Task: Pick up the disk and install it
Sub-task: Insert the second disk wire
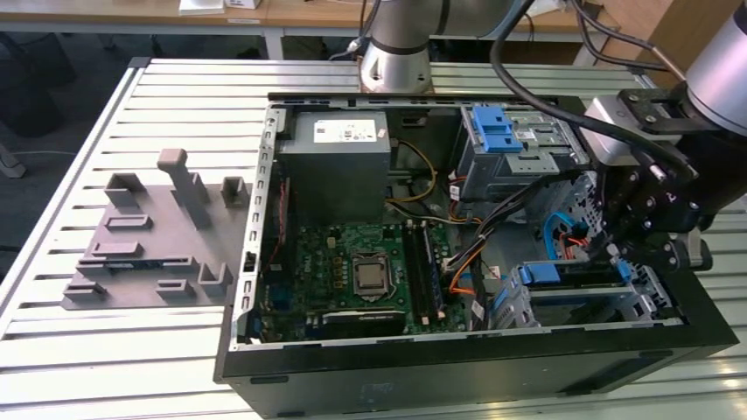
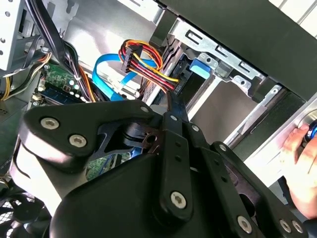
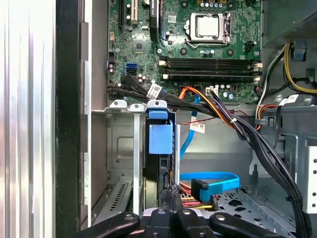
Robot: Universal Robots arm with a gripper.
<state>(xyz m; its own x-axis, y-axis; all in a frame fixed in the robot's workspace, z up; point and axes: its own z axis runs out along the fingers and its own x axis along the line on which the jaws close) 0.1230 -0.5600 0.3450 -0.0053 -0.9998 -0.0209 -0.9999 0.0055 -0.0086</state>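
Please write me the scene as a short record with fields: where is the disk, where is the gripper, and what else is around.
setting: open computer case on a slatted metal table
disk: its blue carrier sits in a slot of the grey drive cage
gripper: inside the case, close to the disk's end by the cables
motherboard: green board beyond the cage, in the first wrist view
fixture: grey holder on the table, at the exterior view's left
person: a hand at the case edge, in the second wrist view
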